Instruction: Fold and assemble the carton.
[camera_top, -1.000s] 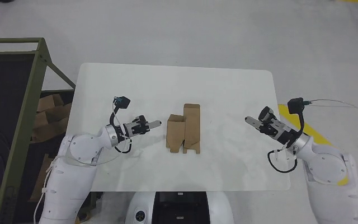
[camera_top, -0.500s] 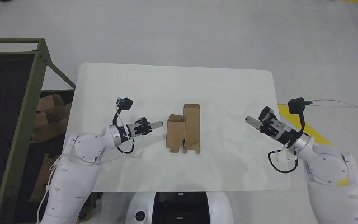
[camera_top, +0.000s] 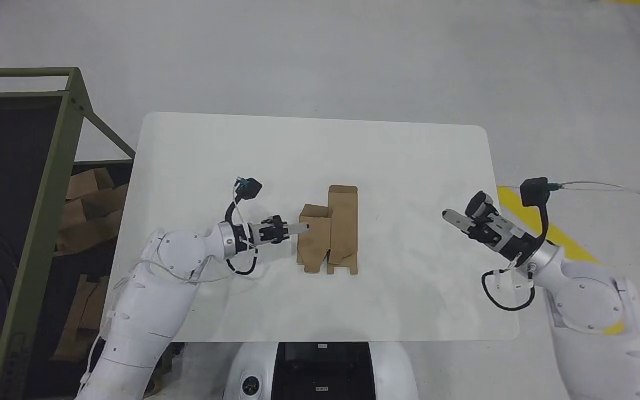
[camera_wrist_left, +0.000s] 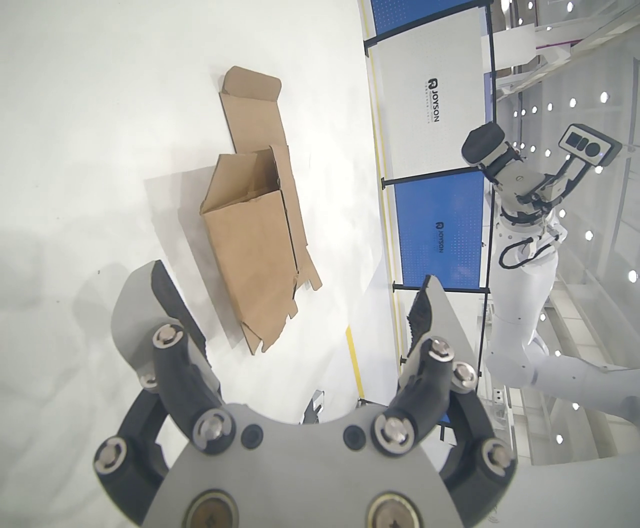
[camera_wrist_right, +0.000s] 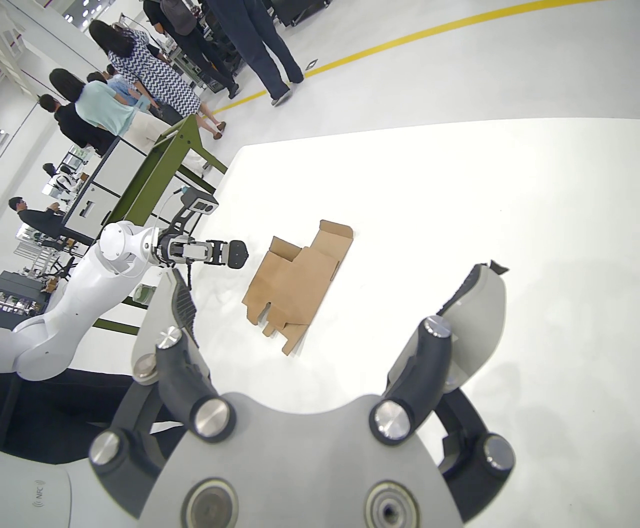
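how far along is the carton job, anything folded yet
Barely started. Done: the carton lies on the table partly popped open at one end, flaps unfolded. In hand: nothing; the left gripper, open, sits close beside the carton without gripping it, the right gripper open and apart. To do: squaring it up, folding and tucking all flaps.

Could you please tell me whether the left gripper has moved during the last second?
Yes. The left gripper has advanced toward the carton, which lies unmoved, and is now close beside it.
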